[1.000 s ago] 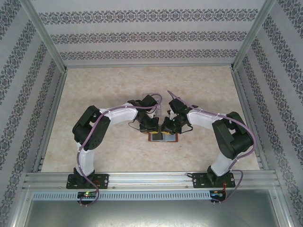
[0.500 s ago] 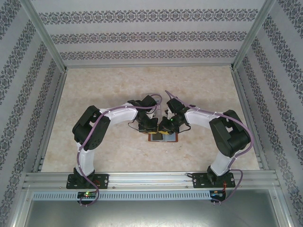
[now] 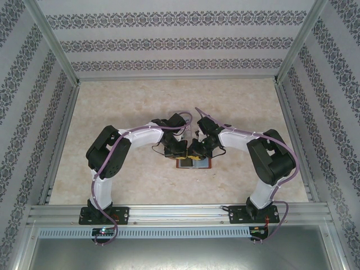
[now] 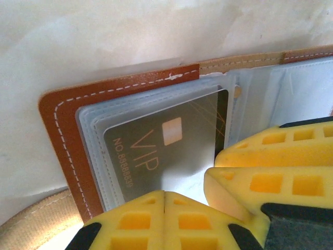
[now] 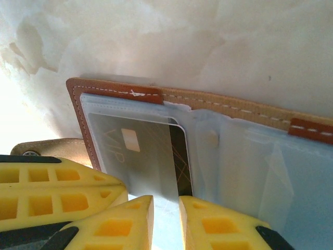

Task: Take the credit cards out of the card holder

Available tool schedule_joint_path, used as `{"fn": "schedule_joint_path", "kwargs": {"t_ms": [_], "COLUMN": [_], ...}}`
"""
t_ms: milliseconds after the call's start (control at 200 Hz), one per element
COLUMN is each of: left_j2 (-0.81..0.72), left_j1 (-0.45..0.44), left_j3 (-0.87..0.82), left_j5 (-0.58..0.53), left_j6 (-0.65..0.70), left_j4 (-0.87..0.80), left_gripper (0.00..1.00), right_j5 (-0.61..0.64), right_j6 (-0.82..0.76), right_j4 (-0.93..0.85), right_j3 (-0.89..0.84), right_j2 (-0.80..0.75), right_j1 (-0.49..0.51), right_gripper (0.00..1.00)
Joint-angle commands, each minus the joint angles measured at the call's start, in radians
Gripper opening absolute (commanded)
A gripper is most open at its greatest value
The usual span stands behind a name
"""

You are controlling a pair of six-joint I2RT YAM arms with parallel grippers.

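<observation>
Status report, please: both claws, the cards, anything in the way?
Left claw shut, at the open card holder. Right claw narrowly open at the edge of the VIP card. Card not out; frosted pocket partly covers it.

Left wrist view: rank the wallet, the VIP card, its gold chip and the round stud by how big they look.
Largest to smallest:
1. wallet, cut off at the right edge
2. VIP card, lower part covered
3. gold chip
4. round stud, clearly smaller than the chip
</observation>
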Motion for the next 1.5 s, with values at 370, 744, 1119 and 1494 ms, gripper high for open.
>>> {"fn": "schedule_joint_path", "kwargs": {"t_ms": [370,744,1119,1494], "left_j2": [0.012,0.015,-0.022,0.027], "left_j1": [0.011,0.011,0.011,0.011], "left_j3": [0.003,0.011,0.037,0.032], "left_j5": [-0.003,-0.008,0.025,0.087], "left_j6": [0.023,0.028,0.004,-0.007], "left_j4": [-0.036,-0.053,-0.011,0.026], "left_gripper": [0.01,0.0,0.0,0.0], "right_j5": [0.129,0.128,0.09,0.066], "right_j6": [-0.044,-0.05,-0.026,-0.025], "right_j4": [-0.126,-0.141,-0.095,-0.052], "right_j3": [0.034,0.042,0.008,-0.019], "right_j2": [-0.021,-0.049,-0.087,-0.048], "right_j1": [0.008,0.003,-0.022,-0.034], "right_gripper": [0.23,0.23,0.21,0.21]}}
